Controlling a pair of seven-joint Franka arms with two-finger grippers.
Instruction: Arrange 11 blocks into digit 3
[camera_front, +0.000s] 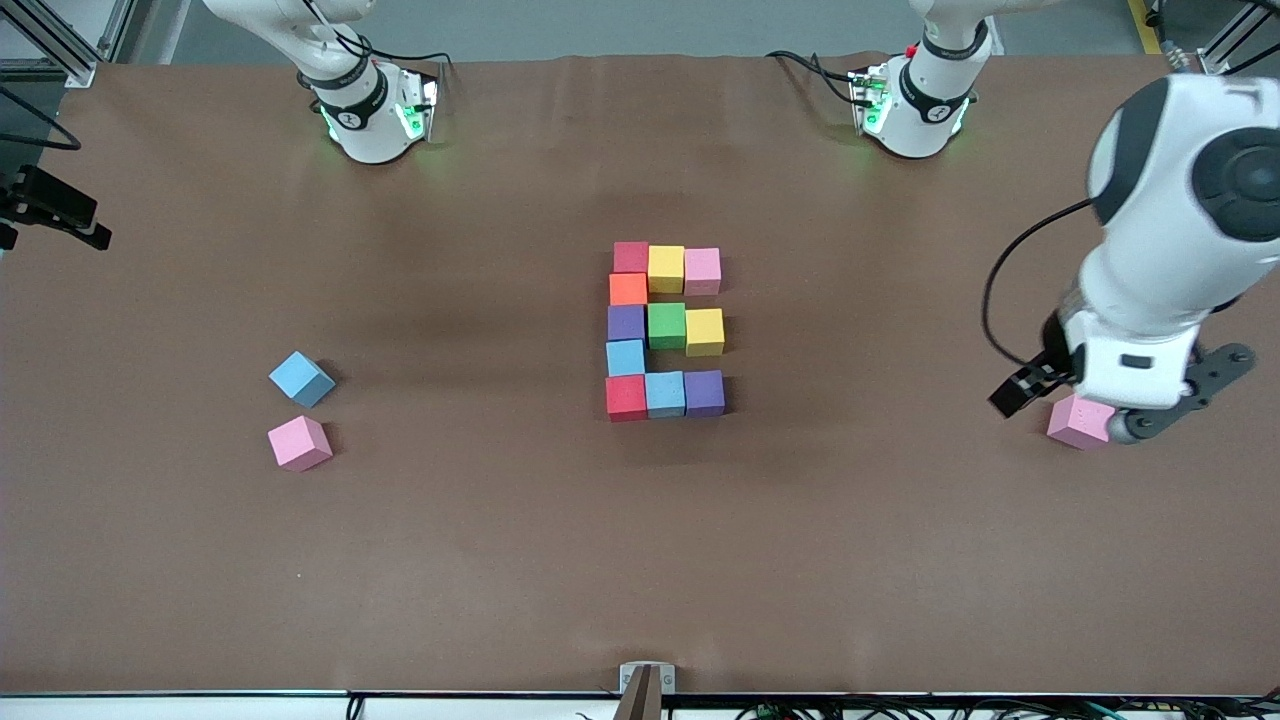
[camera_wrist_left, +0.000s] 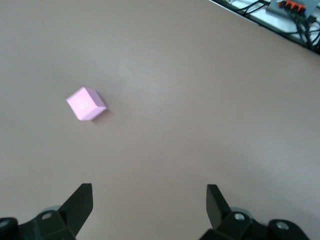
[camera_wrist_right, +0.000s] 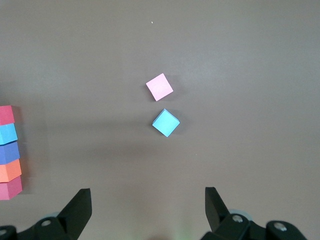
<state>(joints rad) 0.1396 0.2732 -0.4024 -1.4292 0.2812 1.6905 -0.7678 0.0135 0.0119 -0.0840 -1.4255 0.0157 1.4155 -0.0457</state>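
The digit 3 (camera_front: 665, 330) lies in the middle of the table: a five-cube bar of red, orange, purple, light blue and red blocks, with three arms toward the left arm's end. My left gripper (camera_wrist_left: 149, 192) hangs open and empty above the table at the left arm's end. A loose pink block (camera_front: 1078, 421) (camera_wrist_left: 86, 104) lies there, apart from its fingers. My right gripper (camera_wrist_right: 148, 192) is open and empty, high over the table. It looks down on a loose pink block (camera_wrist_right: 160, 86) and a light blue block (camera_wrist_right: 165, 122). The bar's edge (camera_wrist_right: 10, 150) shows at that view's border.
Toward the right arm's end, the loose light blue block (camera_front: 301, 379) and pink block (camera_front: 299, 443) lie close together. The left arm (camera_front: 1160, 260) reaches high over its end of the table. Cables run along the table's edge nearest the front camera.
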